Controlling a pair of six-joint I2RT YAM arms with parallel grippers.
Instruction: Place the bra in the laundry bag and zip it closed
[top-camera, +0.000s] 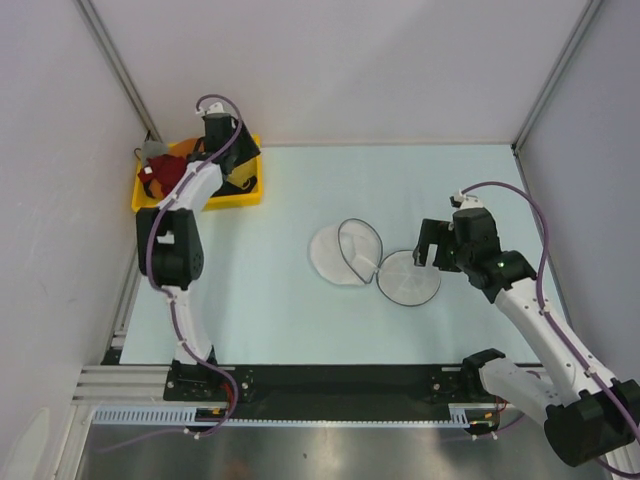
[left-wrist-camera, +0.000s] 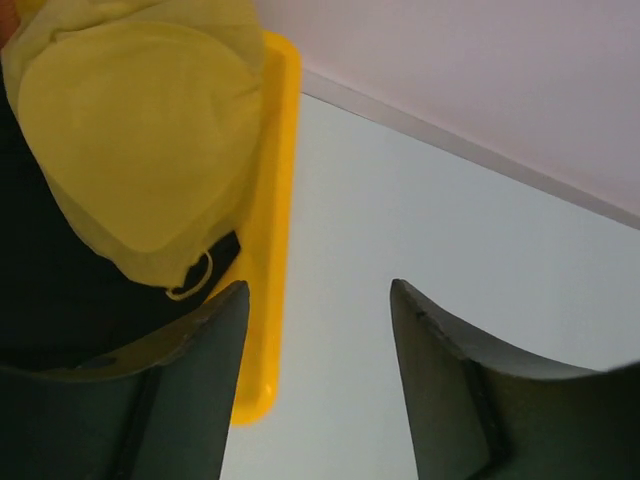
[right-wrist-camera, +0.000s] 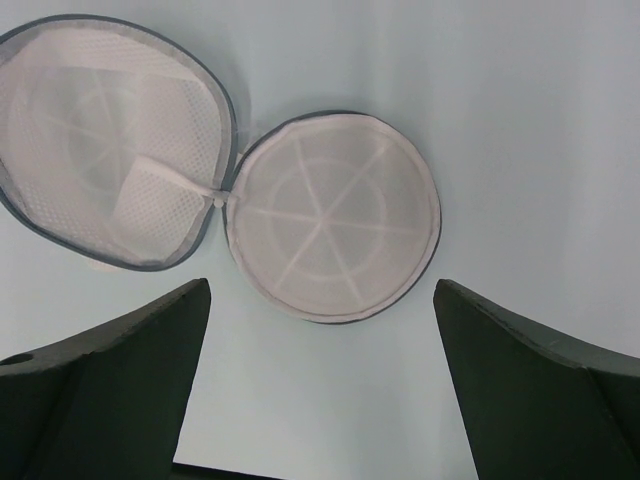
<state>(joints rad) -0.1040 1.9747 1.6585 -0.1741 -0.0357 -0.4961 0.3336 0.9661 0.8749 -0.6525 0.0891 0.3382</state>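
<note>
Laundry bag (right-wrist-camera: 330, 215) straight ahead of right gripper (right-wrist-camera: 322, 290), unzipped and spread open on pale table (right-wrist-camera: 520, 120). Right jaws set wide, gripping nothing, poised by the near edge of the bag's nearer half; contact not discernible. Two round white mesh halves with dark rims, side by side, joined at a small hinge (right-wrist-camera: 218, 197). Nearer half flat, white spokes across its mesh; other half beyond it, with a loose white flap (right-wrist-camera: 150, 190) inside. Seen from above: bag (top-camera: 408, 277) near the table's middle, right gripper (top-camera: 428, 250) at its right edge.

Left gripper (left-wrist-camera: 318, 290) partly open and holding nothing, hanging across the rim of yellow bin (left-wrist-camera: 265, 300). One finger (left-wrist-camera: 180, 400) over the bin, the other over bare table. Bra (left-wrist-camera: 130, 140), pale yellow, inside the bin just ahead of that finger, cup upward, lying on black cloth (left-wrist-camera: 40, 290), with a small ring (left-wrist-camera: 190, 275) on its strap.

Overhead: bin (top-camera: 250, 197) at the table's far left corner, well apart from the bag, left gripper (top-camera: 222, 135) over its right end. Red cloth (top-camera: 170, 172) and grey cloth (top-camera: 155, 152) also in the bin; bra not made out in that view.
</note>
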